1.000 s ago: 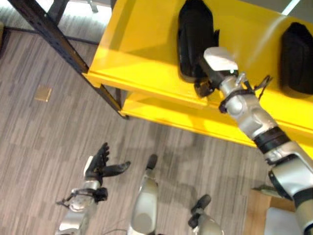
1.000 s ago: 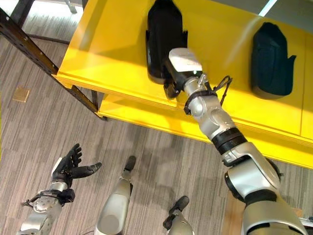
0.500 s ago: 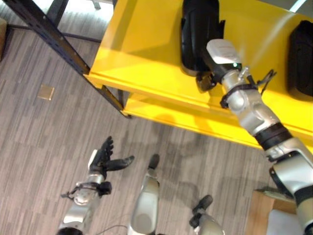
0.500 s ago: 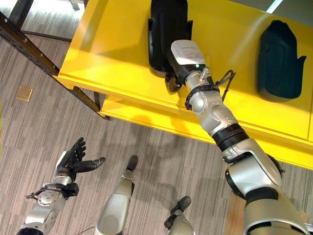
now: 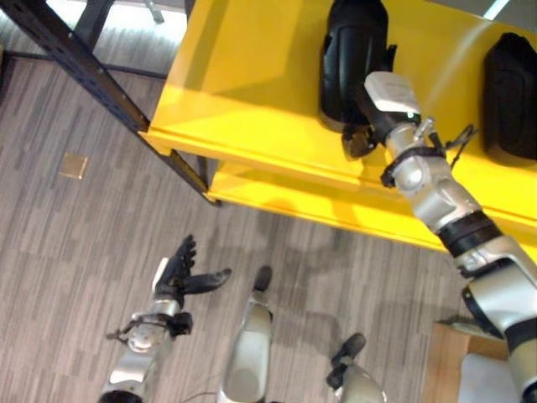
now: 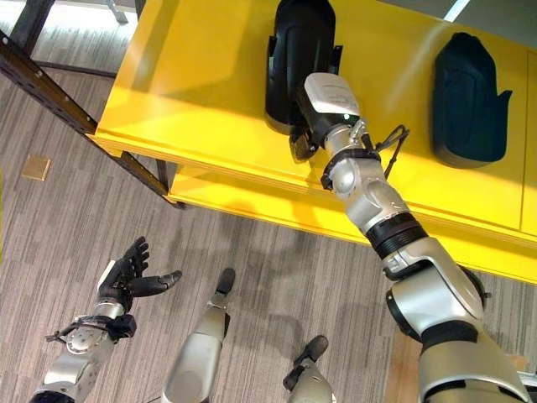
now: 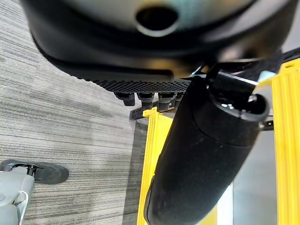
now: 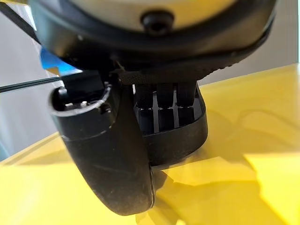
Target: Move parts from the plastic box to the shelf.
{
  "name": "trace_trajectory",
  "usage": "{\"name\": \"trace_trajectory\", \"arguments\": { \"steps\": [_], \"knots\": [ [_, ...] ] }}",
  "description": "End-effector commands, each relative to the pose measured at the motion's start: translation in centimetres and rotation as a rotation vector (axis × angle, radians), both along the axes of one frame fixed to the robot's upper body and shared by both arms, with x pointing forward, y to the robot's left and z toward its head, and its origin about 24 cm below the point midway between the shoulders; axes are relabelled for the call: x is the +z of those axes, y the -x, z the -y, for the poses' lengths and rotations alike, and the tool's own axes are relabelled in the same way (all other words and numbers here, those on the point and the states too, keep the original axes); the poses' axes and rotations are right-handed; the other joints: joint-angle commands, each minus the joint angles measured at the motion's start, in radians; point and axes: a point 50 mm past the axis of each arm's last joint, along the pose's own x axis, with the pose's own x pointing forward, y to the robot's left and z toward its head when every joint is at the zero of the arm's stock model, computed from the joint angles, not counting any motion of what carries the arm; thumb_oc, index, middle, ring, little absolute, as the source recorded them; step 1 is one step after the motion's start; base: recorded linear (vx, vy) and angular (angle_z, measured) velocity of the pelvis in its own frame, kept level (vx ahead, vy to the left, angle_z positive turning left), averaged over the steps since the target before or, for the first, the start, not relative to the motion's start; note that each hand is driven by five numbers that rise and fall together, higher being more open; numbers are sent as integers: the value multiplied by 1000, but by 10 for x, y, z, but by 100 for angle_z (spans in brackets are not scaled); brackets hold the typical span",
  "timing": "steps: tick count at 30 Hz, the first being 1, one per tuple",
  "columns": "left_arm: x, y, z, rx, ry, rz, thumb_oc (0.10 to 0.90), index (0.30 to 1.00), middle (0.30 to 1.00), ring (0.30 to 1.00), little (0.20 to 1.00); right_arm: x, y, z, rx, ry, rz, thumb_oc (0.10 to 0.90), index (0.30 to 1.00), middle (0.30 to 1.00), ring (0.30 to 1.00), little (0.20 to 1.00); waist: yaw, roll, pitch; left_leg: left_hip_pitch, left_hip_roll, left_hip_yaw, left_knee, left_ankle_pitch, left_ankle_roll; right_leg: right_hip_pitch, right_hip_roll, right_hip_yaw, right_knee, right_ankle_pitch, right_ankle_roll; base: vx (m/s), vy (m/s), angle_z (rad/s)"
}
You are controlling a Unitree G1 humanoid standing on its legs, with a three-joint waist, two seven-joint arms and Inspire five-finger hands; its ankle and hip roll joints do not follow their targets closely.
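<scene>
On the yellow shelf (image 5: 252,75), in the eye views, a black part (image 6: 300,50) was seen at the right hand (image 6: 304,138); placing was judged under way. A second part (image 6: 466,96) lay well beyond. The left hand (image 5: 176,273) was held open, empty. In the right wrist view, fingers (image 8: 166,110) were curled onto the part; release was judged next.

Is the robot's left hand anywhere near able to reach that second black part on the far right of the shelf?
Probably not: the left hand hangs open low over the floor, while that black part lies on the yellow shelf, beyond the right hand.
</scene>
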Motion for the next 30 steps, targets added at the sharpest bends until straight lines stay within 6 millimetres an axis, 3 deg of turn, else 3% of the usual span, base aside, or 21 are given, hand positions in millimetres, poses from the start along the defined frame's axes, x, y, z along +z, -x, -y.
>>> {"name": "trace_trajectory", "arguments": {
  "steps": [1,14,30],
  "knots": [
    [11,4,5,-29,15,93,900,1000,1000,1000,1000,70,10,1,7,18,270,400,300,300,300,300,4,13,-65,116,9,88,-74,-46,64,-87,-21,49,178,-48,-6,-15,-1,-7],
    [9,3,6,-41,13,82,900,1000,1000,1000,1000,70,9,11,-25,6,265,400,300,300,300,300,-18,16,-71,138,20,104,-86,-43,62,-96,-20,75,179,-43,-5,-13,-4,-4],
    [6,4,7,-42,18,71,900,1000,1000,1000,1000,73,7,7,-18,26,258,400,300,300,300,300,-35,12,-73,150,27,117,-94,-41,62,-105,-17,88,182,-36,-1,-4,-3,-3]
  ]
}}
